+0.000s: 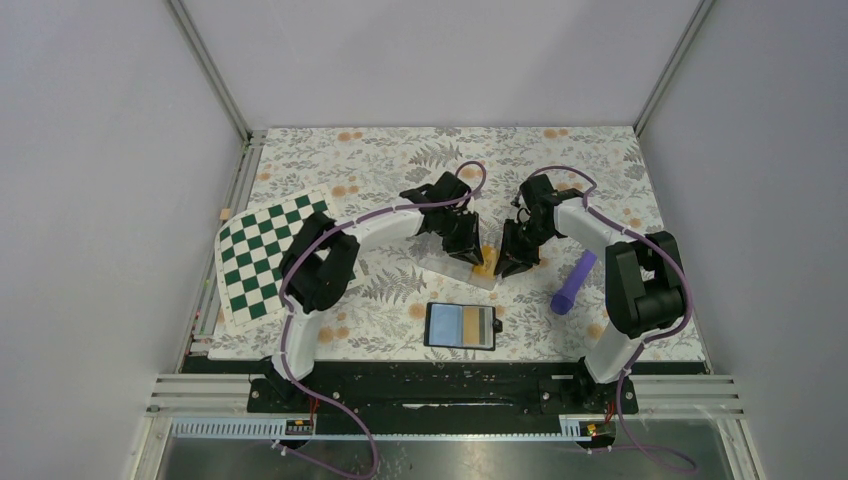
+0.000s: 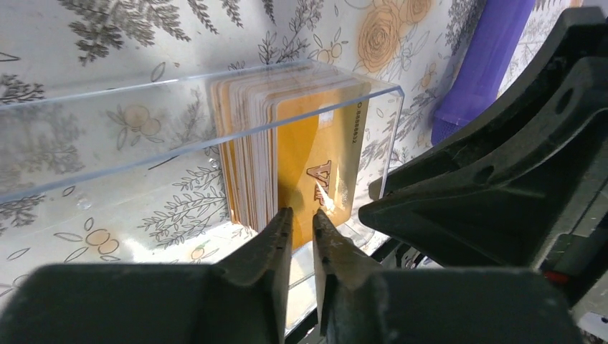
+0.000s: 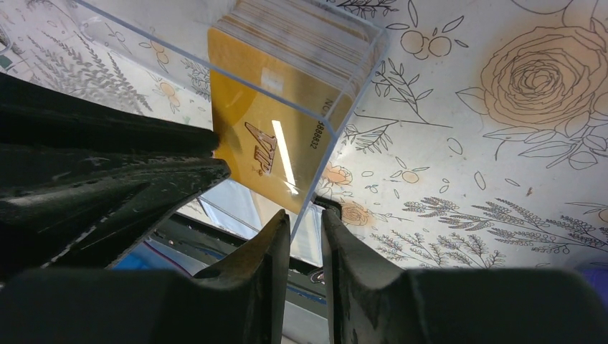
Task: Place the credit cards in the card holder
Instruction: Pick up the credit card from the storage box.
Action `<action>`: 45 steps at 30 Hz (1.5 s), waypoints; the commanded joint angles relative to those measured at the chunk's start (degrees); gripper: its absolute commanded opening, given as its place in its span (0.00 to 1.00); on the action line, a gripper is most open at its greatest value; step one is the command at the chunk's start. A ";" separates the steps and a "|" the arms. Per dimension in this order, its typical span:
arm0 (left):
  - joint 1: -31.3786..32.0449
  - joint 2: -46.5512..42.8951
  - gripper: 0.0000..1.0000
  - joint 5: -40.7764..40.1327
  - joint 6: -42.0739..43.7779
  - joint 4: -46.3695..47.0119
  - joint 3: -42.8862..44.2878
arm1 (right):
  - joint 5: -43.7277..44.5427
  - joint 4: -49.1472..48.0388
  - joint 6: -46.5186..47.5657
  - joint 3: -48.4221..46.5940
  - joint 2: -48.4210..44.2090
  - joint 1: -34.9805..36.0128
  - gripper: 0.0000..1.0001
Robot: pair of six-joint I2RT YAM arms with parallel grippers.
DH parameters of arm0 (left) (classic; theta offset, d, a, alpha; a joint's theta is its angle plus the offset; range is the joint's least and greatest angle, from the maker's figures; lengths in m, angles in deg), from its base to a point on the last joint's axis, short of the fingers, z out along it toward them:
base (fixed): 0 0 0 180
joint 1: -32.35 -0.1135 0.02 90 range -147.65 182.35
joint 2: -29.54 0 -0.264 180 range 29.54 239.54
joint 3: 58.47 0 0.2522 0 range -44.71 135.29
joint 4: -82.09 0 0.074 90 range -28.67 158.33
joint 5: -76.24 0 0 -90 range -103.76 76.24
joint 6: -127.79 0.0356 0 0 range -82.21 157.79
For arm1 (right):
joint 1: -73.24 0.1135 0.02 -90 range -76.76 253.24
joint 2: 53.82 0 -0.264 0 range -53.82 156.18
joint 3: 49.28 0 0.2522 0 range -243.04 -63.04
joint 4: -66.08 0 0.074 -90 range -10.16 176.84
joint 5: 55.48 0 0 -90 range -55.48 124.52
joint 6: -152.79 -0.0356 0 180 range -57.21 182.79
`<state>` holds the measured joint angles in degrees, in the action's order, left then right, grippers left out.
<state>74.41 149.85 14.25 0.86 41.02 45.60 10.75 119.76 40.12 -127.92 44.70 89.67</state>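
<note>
The credit cards (image 2: 247,154) stand on edge as a thick orange-yellow stack at one end of a clear plastic box (image 2: 143,136). My left gripper (image 2: 302,218) is at the foot of the front card (image 2: 323,165), its jaws a narrow slit apart and clamping nothing. My right gripper (image 3: 305,215) straddles the box's end wall (image 3: 337,122), closed down on it. From above, both grippers (image 1: 467,250) (image 1: 510,262) meet at the box's card end (image 1: 484,262). The card holder (image 1: 461,325) lies open near the front edge, showing pale pockets.
A purple cylinder (image 1: 573,282) lies to the right of the box, close to the right arm. A green-and-white checkered board (image 1: 262,255) covers the left of the floral tablecloth (image 1: 400,160). Grey walls enclose three sides of the table.
</note>
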 commanded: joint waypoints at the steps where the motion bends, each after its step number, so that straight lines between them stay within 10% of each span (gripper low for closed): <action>1: 0.01 -5.20 0.20 -6.11 1.35 0.36 1.96 | -1.97 0.54 1.37 -1.91 0.00 -0.25 0.29; 45: 3.29 -0.77 0.00 -10.05 3.55 -8.31 9.39 | -2.27 1.51 2.32 -1.74 0.32 -0.25 0.29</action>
<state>76.86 150.68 6.10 3.11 33.31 51.43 9.50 119.87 41.60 -127.92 45.35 89.67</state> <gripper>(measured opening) 0.008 0.291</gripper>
